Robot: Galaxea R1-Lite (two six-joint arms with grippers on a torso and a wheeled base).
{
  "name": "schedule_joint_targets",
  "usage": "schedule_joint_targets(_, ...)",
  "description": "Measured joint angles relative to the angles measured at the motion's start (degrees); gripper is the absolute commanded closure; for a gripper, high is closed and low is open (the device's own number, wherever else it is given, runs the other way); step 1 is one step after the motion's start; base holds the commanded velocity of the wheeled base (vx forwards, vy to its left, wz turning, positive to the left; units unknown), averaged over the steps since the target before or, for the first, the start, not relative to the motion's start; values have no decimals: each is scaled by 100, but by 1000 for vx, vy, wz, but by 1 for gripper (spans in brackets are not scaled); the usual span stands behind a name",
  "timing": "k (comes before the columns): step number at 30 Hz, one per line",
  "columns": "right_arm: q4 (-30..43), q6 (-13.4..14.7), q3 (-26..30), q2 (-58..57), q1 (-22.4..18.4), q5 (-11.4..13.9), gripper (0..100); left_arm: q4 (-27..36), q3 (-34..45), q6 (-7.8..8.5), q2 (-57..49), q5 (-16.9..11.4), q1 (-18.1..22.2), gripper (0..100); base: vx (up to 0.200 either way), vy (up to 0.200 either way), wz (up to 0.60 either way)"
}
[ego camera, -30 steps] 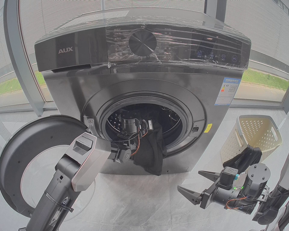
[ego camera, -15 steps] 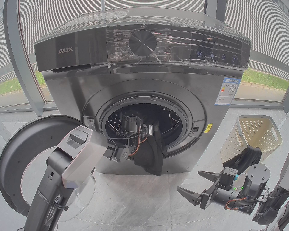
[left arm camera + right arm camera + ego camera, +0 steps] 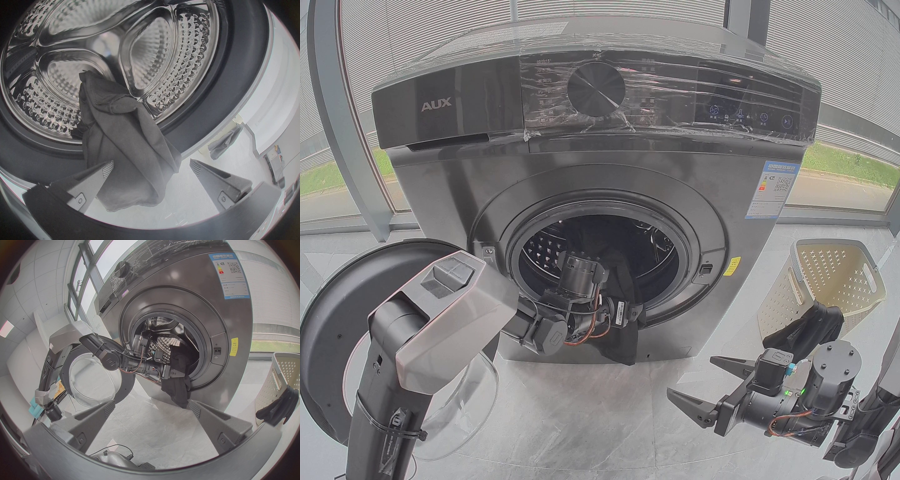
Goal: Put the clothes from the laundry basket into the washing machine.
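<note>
Washing machine (image 3: 600, 156) stands with its door (image 3: 337, 325) swung wide to the machine's left, drum (image 3: 150, 47) exposed. Step in hand, by my judgement: loading a piece that is only partly in. Laundry basket (image 3: 837, 275) sits at the machine's right, with a second dark garment (image 3: 809, 331) slung over its near rim, not yet fetched. A dark garment (image 3: 125, 140) is draped over the lower lip of the machine's opening, part inside the drum, the rest hanging down the machine's front. Left gripper (image 3: 150, 162) is at that opening, fingers spread and gripping nothing. The cloth lies just past them; whether one finger brushes it I cannot tell. Right gripper (image 3: 690, 375) hovers off the machine's right front corner, fingers open, empty. The next move calls for pushing or re-pinching the hanging part fully into the drum, or it may slide out or foul the door. The left arm itself crowds the opening.
</note>
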Motion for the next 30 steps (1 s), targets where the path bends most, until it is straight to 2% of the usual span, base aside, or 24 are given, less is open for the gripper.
schedule_joint_targets(1,-2,0,0,0,6,0,0,4,-28,13,17,4,-4,100,0,0,0)
schedule_joint_targets(15,0,0,-13,1,44,-1,0,-174,-194,27,323,126,11,100,0,0,0)
schedule_joint_targets(24,-2,0,-22,1,48,0,0,-591,-1009,5,469,662,154,100,0,0,0)
schedule_joint_targets(25,0,0,-22,1,48,0,0,-629,-1197,-2,500,736,197,0,0,0,0)
schedule_joint_targets(30,0,0,-22,1,48,-1,0,-744,-1707,-91,614,929,383,0,0,0,0)
